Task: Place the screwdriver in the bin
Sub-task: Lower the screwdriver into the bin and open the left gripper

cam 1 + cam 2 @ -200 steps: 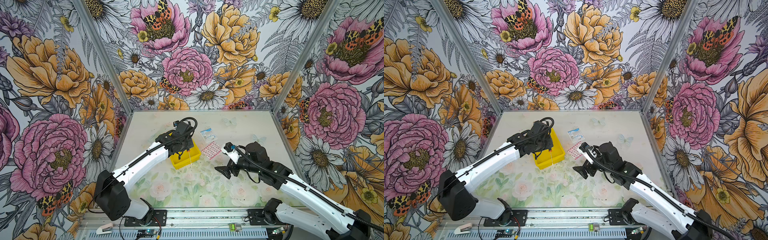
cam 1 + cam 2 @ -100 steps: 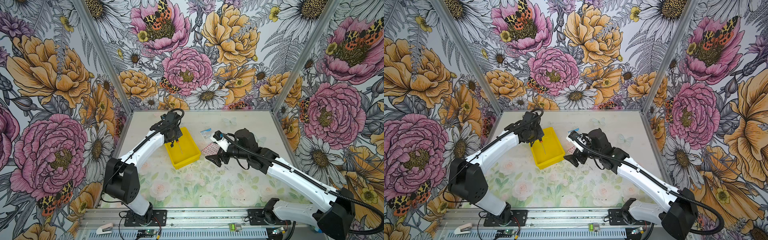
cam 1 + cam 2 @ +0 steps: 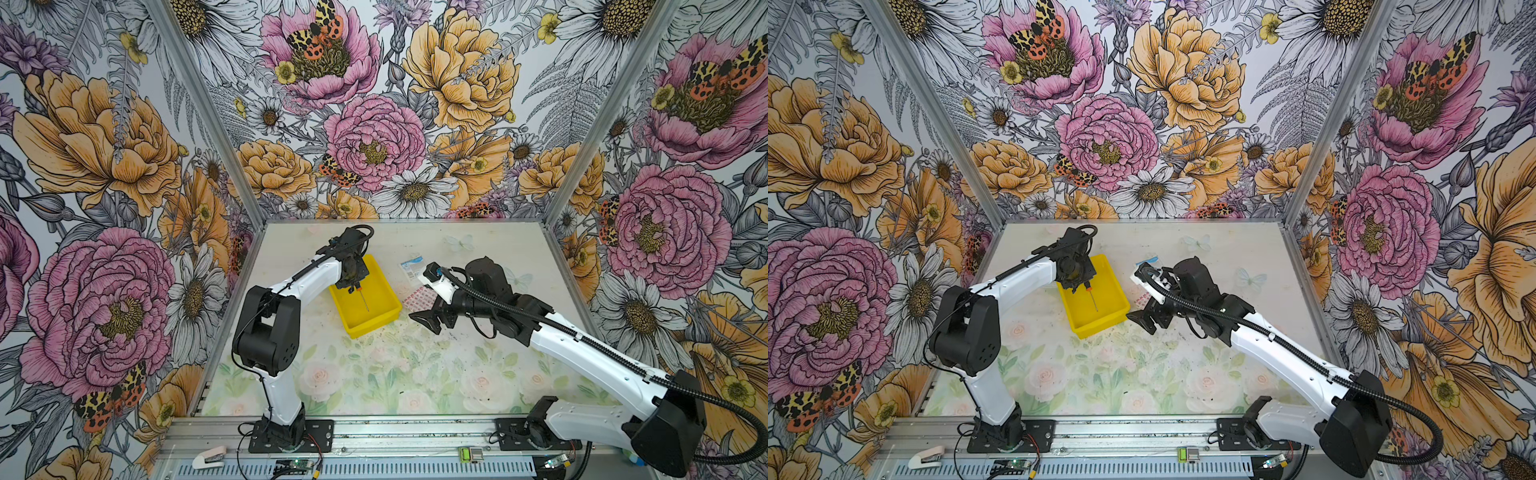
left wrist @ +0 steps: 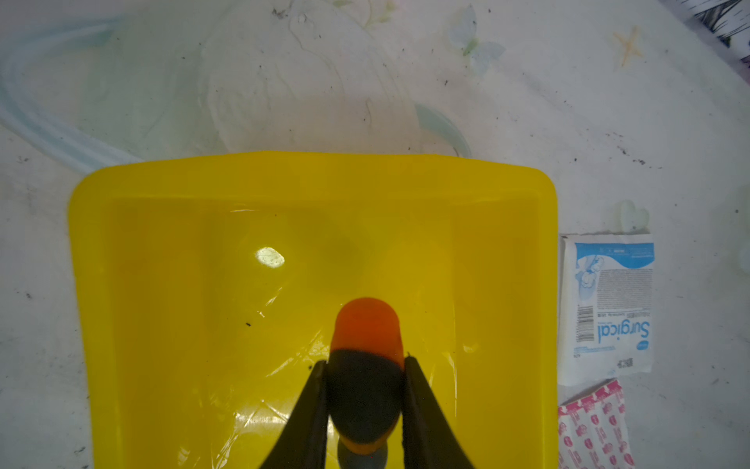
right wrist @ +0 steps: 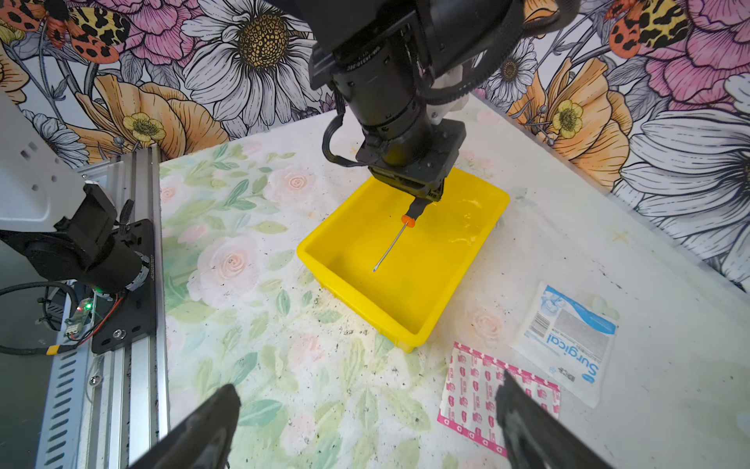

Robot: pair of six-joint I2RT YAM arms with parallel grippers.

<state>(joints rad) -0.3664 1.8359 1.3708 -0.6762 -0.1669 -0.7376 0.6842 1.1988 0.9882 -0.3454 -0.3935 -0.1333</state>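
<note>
1. In both top views the left jaws are clenched on the handle of the screwdriver (image 3: 362,296). Its shaft slants away from them over the bin (image 3: 374,325), which lies right under them. The right jaws stand spread and empty, near the bin's corner but apart from it.
2. In the left wrist view the left jaws pinch the black part of the screwdriver (image 4: 365,365) handle from both sides, and its orange end sticks out past their tips. The bin (image 4: 312,170) fills the space beneath and beyond them. Off to one side of the jaws, just outside the bin wall, a packet (image 4: 608,308) and a plaster strip (image 4: 592,430) lie on the counter (image 4: 284,81).
3. In the right wrist view the right jaws gape wide with only counter between them. Ahead of them is the bin (image 5: 365,308), with the left jaws over its far end. From them the screwdriver (image 5: 391,243) slopes down inside the walls; whether its tip touches the floor I cannot tell.
</note>
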